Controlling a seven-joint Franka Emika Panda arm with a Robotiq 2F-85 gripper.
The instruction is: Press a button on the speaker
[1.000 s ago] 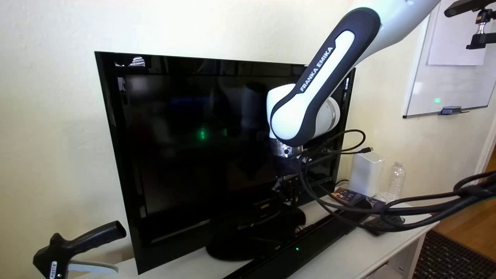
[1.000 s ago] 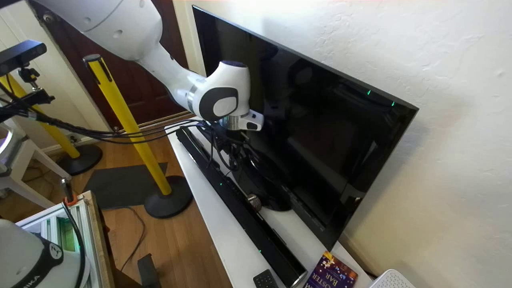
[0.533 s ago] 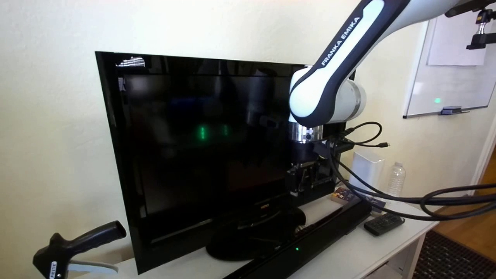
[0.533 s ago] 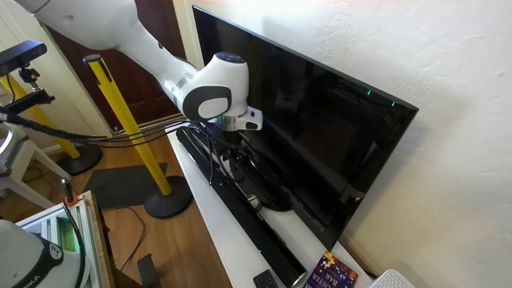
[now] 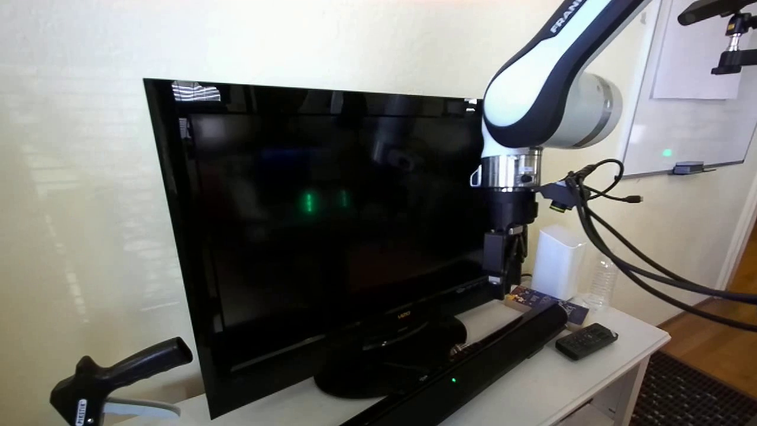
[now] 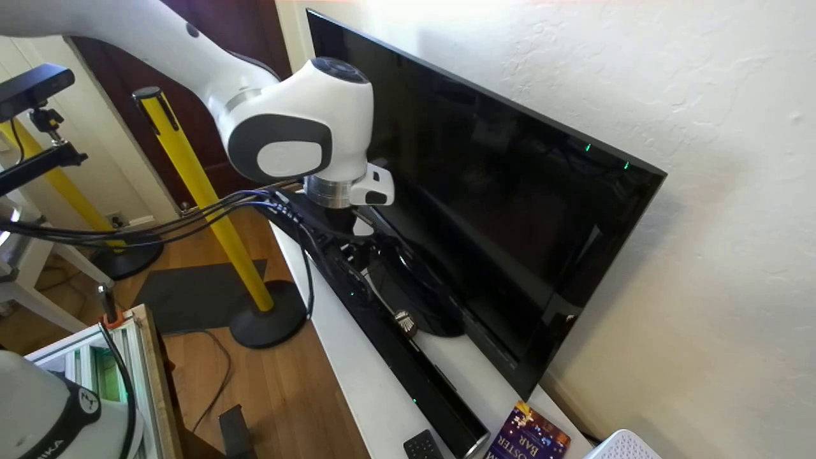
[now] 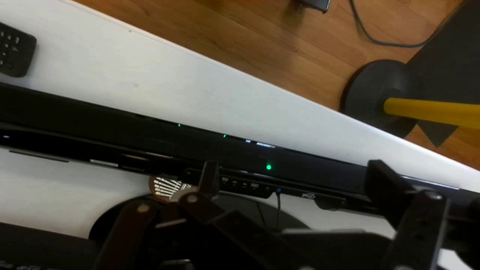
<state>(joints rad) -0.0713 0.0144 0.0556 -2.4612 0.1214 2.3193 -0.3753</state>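
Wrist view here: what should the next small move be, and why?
Probably close the black two-fingered gripper into one presser: its fingers stand wide apart, with small white markings, perhaps button labels, showing between them on the long, low black soundbar.

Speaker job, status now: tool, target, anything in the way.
Tool open, holding nothing. Speaker on white table, no contact seen. Thin cable at its rear edge, possibly a minor snag.
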